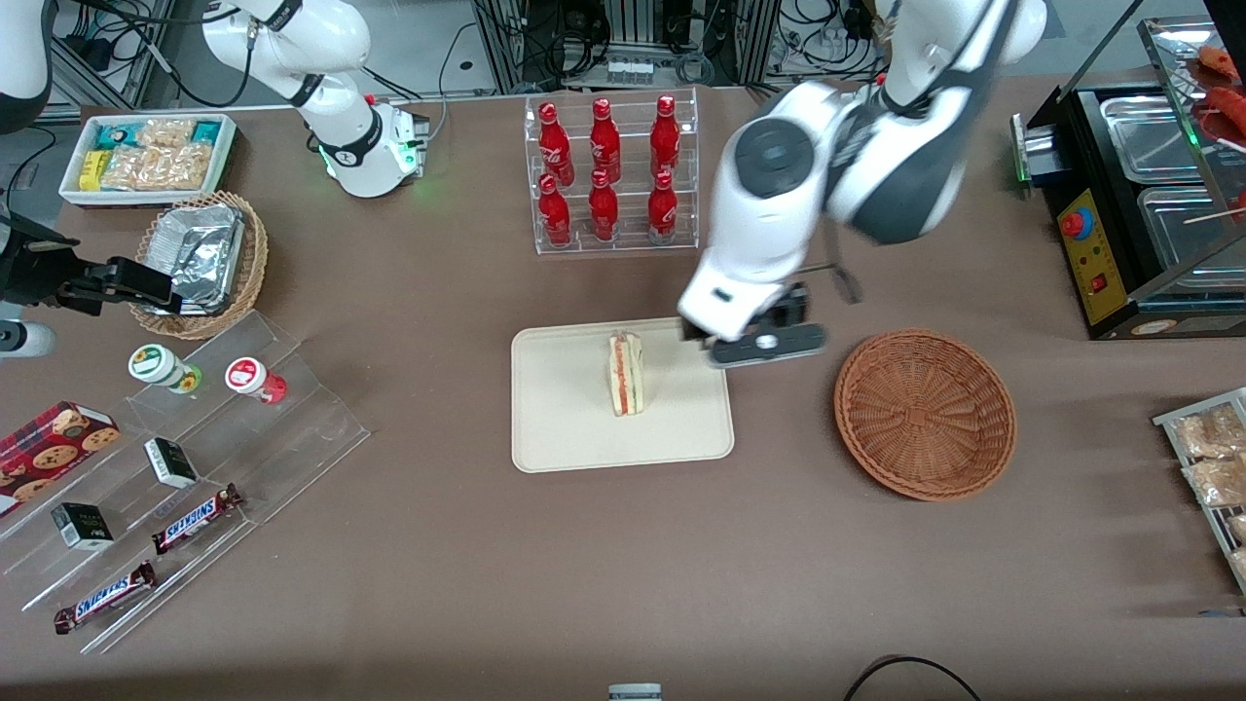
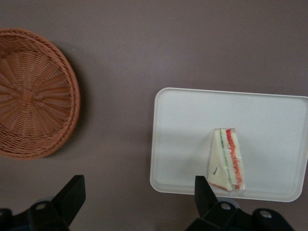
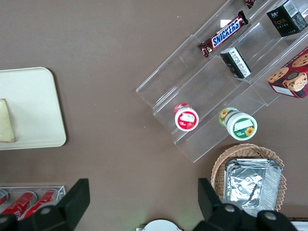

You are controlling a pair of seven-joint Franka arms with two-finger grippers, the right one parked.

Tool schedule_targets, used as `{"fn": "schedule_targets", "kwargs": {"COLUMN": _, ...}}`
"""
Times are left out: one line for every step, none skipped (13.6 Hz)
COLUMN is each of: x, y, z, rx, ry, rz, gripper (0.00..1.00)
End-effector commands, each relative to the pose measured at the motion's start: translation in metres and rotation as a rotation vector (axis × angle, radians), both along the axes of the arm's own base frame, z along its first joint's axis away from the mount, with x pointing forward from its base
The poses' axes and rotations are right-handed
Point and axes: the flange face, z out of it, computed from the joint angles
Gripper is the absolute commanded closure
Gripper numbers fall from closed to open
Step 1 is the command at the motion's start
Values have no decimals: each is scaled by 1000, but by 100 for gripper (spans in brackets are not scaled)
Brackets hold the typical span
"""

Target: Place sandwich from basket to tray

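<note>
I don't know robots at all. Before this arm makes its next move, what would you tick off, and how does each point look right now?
1. Sandwich lies on the tray: ok.
2. Basket holds nothing: ok.
3. Gripper is open and carries nothing: ok.
4. Gripper is apart from the sandwich, above the tray's edge nearest the basket: ok.
5. Sandwich sits inside the tray's rim, not overhanging: ok.
6. Rack of red bottles is out of the arm's way: cannot tell.
</note>
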Motion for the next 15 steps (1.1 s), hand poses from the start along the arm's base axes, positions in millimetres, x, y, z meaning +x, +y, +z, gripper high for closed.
{"fn": "schedule_targets", "kwargs": {"x": 3, "y": 69, "z": 37, "rx": 1, "ry": 39, "rz": -37, "gripper": 0}}
{"fn": "schedule_targets", "kwargs": {"x": 8, "y": 91, "z": 44, "rx": 2, "ry": 46, "rz": -42, "gripper": 0}}
{"fn": "schedule_targets", "kwargs": {"x": 13, "y": 115, "z": 52, "rx": 3, "ry": 47, "rz": -42, "gripper": 0}}
{"fn": "schedule_targets", "kwargs": {"x": 15, "y": 136, "z": 57, "rx": 6, "ry": 53, "rz": -63, "gripper": 0}}
{"fn": "schedule_targets", "kwargs": {"x": 18, "y": 162, "z": 65, "rx": 3, "ry": 64, "rz": -92, "gripper": 0}}
{"fn": "schedule_targets", "kwargs": {"x": 20, "y": 187, "z": 72, "rx": -1, "ry": 70, "rz": -121, "gripper": 0}}
{"fn": "schedule_targets", "kwargs": {"x": 17, "y": 207, "z": 84, "rx": -7, "ry": 70, "rz": -149, "gripper": 0}}
{"fn": "schedule_targets", "kwargs": {"x": 13, "y": 227, "z": 92, "rx": -10, "ry": 78, "rz": -166, "gripper": 0}}
{"fn": "schedule_targets", "kwargs": {"x": 6, "y": 239, "z": 97, "rx": -12, "ry": 89, "rz": -187, "gripper": 0}}
{"fn": "schedule_targets", "kwargs": {"x": 0, "y": 252, "z": 103, "rx": -13, "ry": 87, "rz": -205, "gripper": 0}}
{"fn": "schedule_targets", "kwargs": {"x": -4, "y": 275, "z": 102, "rx": -16, "ry": 103, "rz": -225, "gripper": 0}}
{"fn": "schedule_targets", "kwargs": {"x": -11, "y": 286, "z": 105, "rx": -20, "ry": 108, "rz": -269, "gripper": 0}}
{"fn": "schedule_targets", "kwargs": {"x": -14, "y": 291, "z": 106, "rx": -22, "ry": 110, "rz": -278, "gripper": 0}}
{"fn": "schedule_targets", "kwargs": {"x": -11, "y": 301, "z": 103, "rx": -27, "ry": 113, "rz": -256, "gripper": 0}}
{"fn": "schedule_targets", "kwargs": {"x": -7, "y": 300, "z": 102, "rx": -65, "ry": 107, "rz": -243, "gripper": 0}}
